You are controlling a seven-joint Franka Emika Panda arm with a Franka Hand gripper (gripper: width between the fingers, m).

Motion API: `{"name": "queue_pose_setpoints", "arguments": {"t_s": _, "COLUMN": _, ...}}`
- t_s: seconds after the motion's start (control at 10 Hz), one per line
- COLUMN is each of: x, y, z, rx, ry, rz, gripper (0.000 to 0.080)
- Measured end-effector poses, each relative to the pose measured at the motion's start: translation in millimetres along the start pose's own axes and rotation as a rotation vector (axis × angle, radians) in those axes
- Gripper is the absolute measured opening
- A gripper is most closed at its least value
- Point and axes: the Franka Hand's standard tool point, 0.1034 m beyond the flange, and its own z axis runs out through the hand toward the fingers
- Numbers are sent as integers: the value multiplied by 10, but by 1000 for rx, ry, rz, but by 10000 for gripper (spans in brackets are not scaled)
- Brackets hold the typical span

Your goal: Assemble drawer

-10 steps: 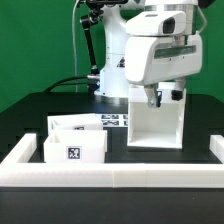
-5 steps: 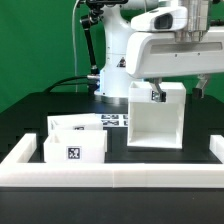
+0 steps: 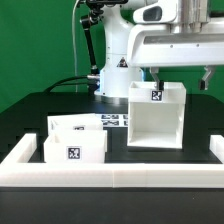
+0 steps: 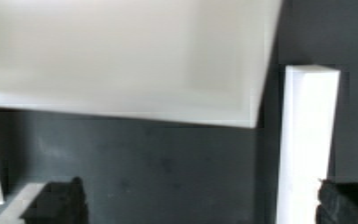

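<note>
Hovering just in front of the drawer housing (image 3: 155,120), the claw (image 3: 178,78) hangs spread wide and empty, clear of the housing's top edge. The housing stands upright on the dark surface (image 3: 40,110), its open front facing the camera and a square tag (image 3: 156,96) near its top. Only the exterior view shows the two trays (image 3: 75,142), close together to the exterior view's left of the housing. It alone also shows the marker board (image 3: 115,120) lying flat behind them; both views show some of the border wall (image 3: 110,176) in front. The wrist view shows both dark fingertips (image 4: 51,200) with bare surface between them, a flat white face of the housing (image 4: 131,55), and a narrow white strip (image 4: 309,120) of the border wall.
</note>
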Motion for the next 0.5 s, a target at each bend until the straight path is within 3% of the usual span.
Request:
{"name": "queue_pose_setpoints", "arguments": {"t_s": 0.3, "x": -252, "y": -84, "z": -76, "rx": 2, "ry": -6, "rz": 24, "gripper": 650}}
{"name": "queue_pose_setpoints", "arguments": {"t_s": 0.5, "x": -443, "y": -129, "z": -7, "rx": -1, "ry": -15, "rz": 30, "gripper": 650}}
